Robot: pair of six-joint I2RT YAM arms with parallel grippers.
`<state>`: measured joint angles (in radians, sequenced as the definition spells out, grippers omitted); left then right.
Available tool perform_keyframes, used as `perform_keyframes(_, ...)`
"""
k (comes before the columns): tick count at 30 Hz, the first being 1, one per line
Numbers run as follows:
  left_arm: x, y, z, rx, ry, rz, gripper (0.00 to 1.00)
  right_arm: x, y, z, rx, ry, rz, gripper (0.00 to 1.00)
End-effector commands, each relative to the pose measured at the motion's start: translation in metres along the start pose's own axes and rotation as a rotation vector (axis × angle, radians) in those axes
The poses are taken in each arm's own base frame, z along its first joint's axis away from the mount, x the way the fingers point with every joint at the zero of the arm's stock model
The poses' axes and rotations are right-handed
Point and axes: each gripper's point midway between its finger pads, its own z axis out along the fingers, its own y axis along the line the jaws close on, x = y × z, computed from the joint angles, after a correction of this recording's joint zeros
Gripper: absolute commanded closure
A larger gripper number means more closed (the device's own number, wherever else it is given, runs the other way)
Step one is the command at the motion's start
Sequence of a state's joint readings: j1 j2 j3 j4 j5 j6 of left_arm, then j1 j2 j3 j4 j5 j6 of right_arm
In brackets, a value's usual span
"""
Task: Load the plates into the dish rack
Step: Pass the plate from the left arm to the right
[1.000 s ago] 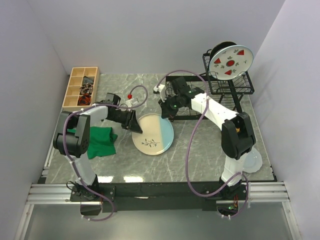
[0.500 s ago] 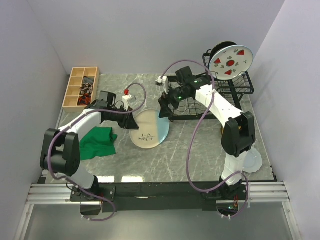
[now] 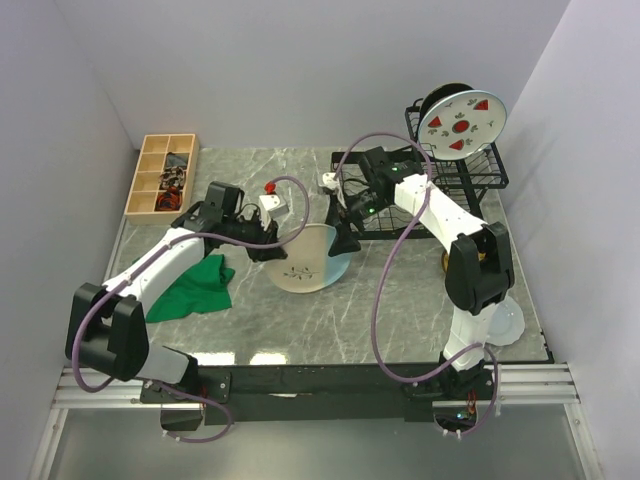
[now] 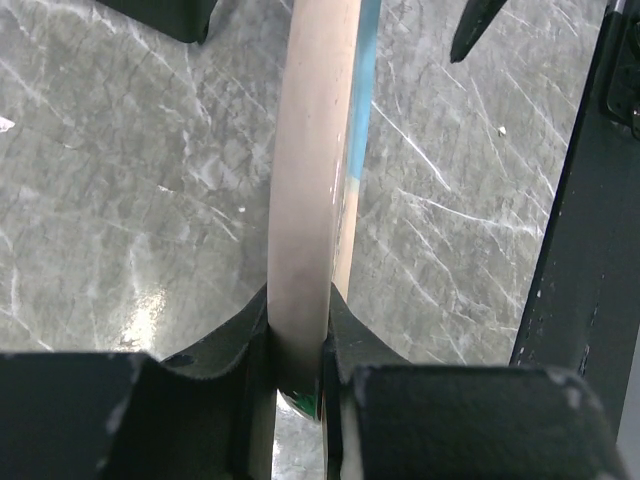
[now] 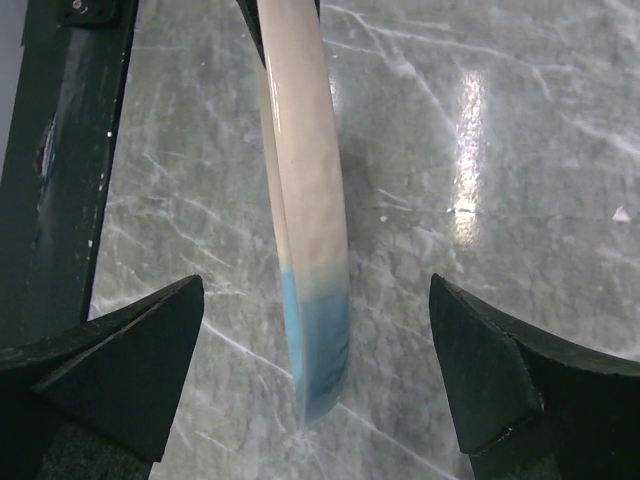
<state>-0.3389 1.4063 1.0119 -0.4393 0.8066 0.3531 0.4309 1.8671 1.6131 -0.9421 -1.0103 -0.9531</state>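
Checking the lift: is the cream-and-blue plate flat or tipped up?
Tipped up: the plate shows edge-on in both wrist views, rim pinched by the left end effector.

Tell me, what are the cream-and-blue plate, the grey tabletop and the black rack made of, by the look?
The plate: probably glazed ceramic; thick smooth rim, soft sheen, blue glaze meeting cream. The tabletop: marble or a marble-look laminate; grey with white veins, polished enough to show bright glare. The rack: thin black wire, likely coated metal.
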Motion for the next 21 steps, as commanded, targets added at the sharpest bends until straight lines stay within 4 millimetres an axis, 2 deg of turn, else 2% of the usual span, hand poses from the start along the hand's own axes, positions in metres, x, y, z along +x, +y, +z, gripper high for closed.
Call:
perform_keyframes(1,-0.052,-0.013,-0.013,0.006,-0.13,0.145,0.99,-0.02,0.019,-0.008,-0.061,-0.054,-0.149,0.05)
perform_keyframes(3,-0.052,-0.012,-0.014,-0.009,-0.131,0.141,0.99,-0.022,0.027,-0.005,-0.098,-0.037,-0.17,0.1)
perform_keyframes(7,-0.055,-0.011,-0.015,-0.029,-0.148,0.147,0.99,-0.011,0.045,0.0,-0.157,0.018,-0.19,0.29)
perform_keyframes(12,-0.066,-0.013,-0.019,-0.04,-0.191,0.163,0.99,-0.007,0.053,0.006,-0.179,0.043,-0.186,0.47)
perform_keyframes(13,-0.066,-0.014,-0.018,-0.039,-0.192,0.162,0.99,-0.008,0.052,0.006,-0.172,0.041,-0.177,0.54)
perform_keyframes(15,-0.066,-0.014,-0.019,-0.041,-0.195,0.163,0.99,-0.013,0.05,0.007,-0.164,0.036,-0.18,0.63)
perform_keyframes(18,-0.067,-0.013,-0.02,-0.055,-0.205,0.167,0.99,-0.02,0.044,0.006,-0.13,0.03,-0.176,0.84)
perform_keyframes(19,-0.068,-0.012,-0.02,-0.062,-0.209,0.168,0.99,-0.023,0.042,0.004,-0.113,0.028,-0.169,0.97)
perform_keyframes(21,-0.073,-0.01,-0.022,-0.076,-0.228,0.17,0.99,-0.026,0.037,-0.001,-0.074,0.057,-0.177,1.0)
